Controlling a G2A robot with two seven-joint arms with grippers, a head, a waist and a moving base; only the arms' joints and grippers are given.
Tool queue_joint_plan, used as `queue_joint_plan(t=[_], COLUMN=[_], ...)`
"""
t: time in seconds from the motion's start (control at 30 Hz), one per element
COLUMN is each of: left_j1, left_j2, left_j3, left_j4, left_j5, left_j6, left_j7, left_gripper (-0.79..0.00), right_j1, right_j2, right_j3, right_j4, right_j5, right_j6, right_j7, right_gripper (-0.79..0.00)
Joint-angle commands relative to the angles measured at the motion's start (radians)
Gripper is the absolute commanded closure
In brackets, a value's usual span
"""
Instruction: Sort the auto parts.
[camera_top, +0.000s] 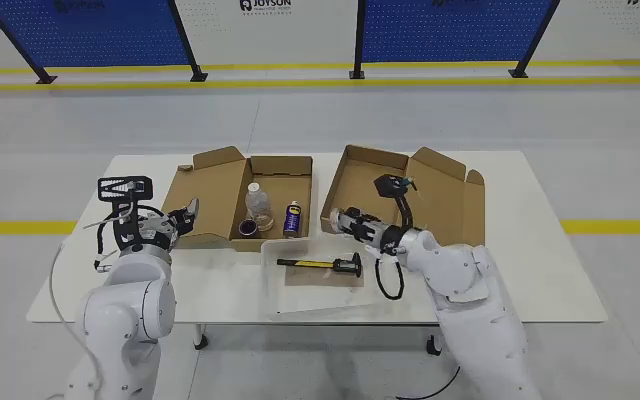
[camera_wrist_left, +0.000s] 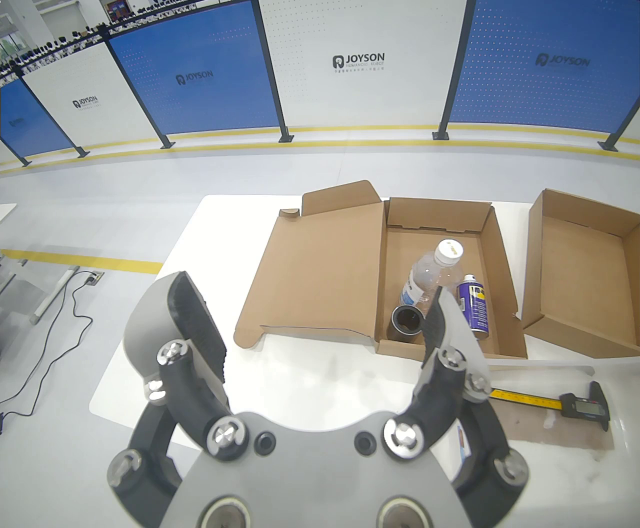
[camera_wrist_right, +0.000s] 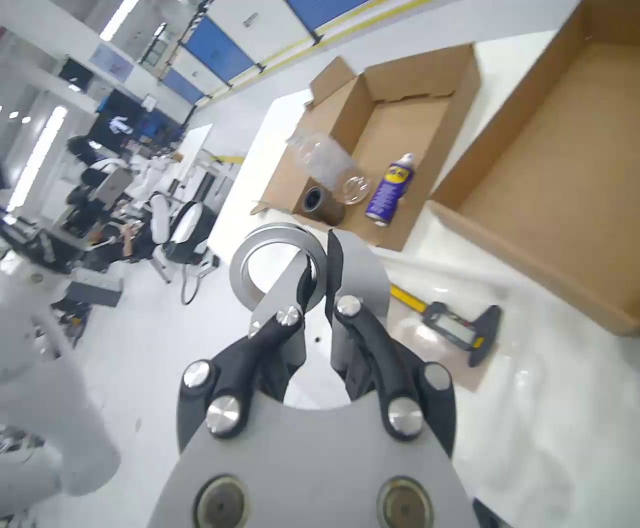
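My right gripper (camera_wrist_right: 320, 260) is shut on a flat silver metal ring (camera_wrist_right: 239, 275), held in the air over the table between the two cardboard boxes; in the top view it (camera_top: 335, 221) hangs by the near left corner of the right box (camera_top: 440, 200). A digital caliper (camera_top: 325, 265) with a yellow rule lies on a brown pad just below it. My left gripper (camera_wrist_left: 310, 290) is open with nothing between its fingers, at the table's left (camera_top: 188, 212), beside the left box's flap.
The left box (camera_top: 280, 168) holds a clear bottle (camera_top: 259, 205), a blue spray can (camera_top: 292, 217) and a dark cylinder (camera_top: 247, 228). The right box's floor is bare. A clear tray (camera_top: 300, 285) carries the pad at the white table's (camera_top: 530, 260) front.
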Motion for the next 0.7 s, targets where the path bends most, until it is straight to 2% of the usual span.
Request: queue_joint_plan(t=[0.0,0.13,0.3,0.67], left_j1=[0.0,0.0,0.0,0.0], left_j2=[0.0,0.0,0.0,0.0], left_j3=[0.0,0.0,0.0,0.0], left_j4=[0.0,0.0,0.0,0.0], left_j5=[0.0,0.0,0.0,0.0], left_j6=[0.0,0.0,0.0,0.0], left_j7=[0.0,0.0,0.0,0.0], left_gripper=[-0.785,-0.785,-0.785,-0.785], right_j1=[0.022,0.073,0.142,0.342], right_j2=[0.004,0.011,0.011,-0.013], right_j3=[0.007,-0.002,-0.009,-0.112], right_j4=[0.013,0.054,0.178,0.556], right_j5=[-0.086,-0.298,-0.403,-0.476], right_j6=[0.052,0.166,0.254,0.266], right_j7=[-0.018,-0.033,-0.053,0.006], right_gripper=[0.0,0.0,0.0,0.0])
